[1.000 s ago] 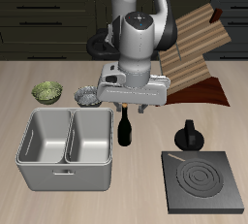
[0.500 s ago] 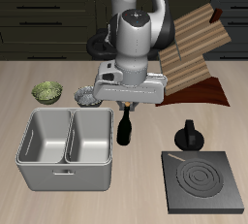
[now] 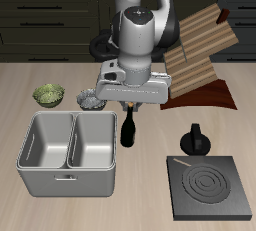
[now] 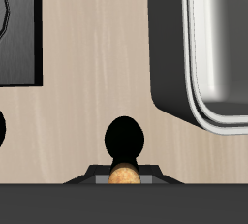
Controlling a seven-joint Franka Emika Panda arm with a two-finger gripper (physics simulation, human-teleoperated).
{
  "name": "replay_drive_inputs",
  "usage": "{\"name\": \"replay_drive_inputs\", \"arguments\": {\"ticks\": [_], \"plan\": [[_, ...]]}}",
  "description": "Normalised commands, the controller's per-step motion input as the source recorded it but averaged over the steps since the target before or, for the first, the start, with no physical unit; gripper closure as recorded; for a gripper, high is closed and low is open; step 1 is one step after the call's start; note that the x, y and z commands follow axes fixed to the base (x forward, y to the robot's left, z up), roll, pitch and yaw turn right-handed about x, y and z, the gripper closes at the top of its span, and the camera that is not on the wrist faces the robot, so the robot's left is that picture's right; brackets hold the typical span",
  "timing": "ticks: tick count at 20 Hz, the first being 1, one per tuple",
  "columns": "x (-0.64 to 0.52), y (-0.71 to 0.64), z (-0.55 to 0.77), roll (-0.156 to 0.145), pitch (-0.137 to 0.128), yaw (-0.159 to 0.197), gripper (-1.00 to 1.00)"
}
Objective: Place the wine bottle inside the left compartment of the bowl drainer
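The wine bottle point(image 3: 128, 132) hangs upright in my gripper, just off the table, close beside the bowl drainer point(image 3: 66, 180) and outside its wall. It is glossy black with a brownish cap point(image 4: 123, 176). My gripper point(image 3: 128, 109) hangs straight over it, closed, with one finger pressed on each side of the neck. In the wrist view the bottle point(image 4: 124, 139) sits centred between the fingers, with the drainer's rim point(image 4: 174, 82) a short way off. Both grey wells are empty and look alike. I cannot tell which one is the left compartment.
A black knob-topped pot point(image 3: 195, 140) stands next to the dark burner plate point(image 3: 208, 185) near the front. A green bowl point(image 3: 47, 95) and a small metal piece point(image 3: 90, 99) lie behind the drainer. A wooden rack point(image 3: 200, 50) leans at the back.
My gripper has slid sideways toward the drainer until it is centred over the bottle's cap. The bottle has moved up a little with my gripper.
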Motion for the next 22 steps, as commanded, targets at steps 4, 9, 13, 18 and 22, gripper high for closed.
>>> {"name": "replay_drive_inputs", "arguments": {"ticks": [4, 9, 13, 18, 22], "plan": [[-0.24, 0.03, 0.18, 0.023, 0.014, -0.02, 1.0], [-0.35, 0.05, 0.36, 0.021, 0.02, -0.001, 1.0], [-0.37, -0.03, 0.51, 0.026, -0.018, 0.012, 1.0], [-0.22, -0.17, 0.36, -0.007, -0.008, 0.029, 1.0], [-0.04, -0.23, 0.15, 0.001, -0.018, 0.009, 1.0]]}}
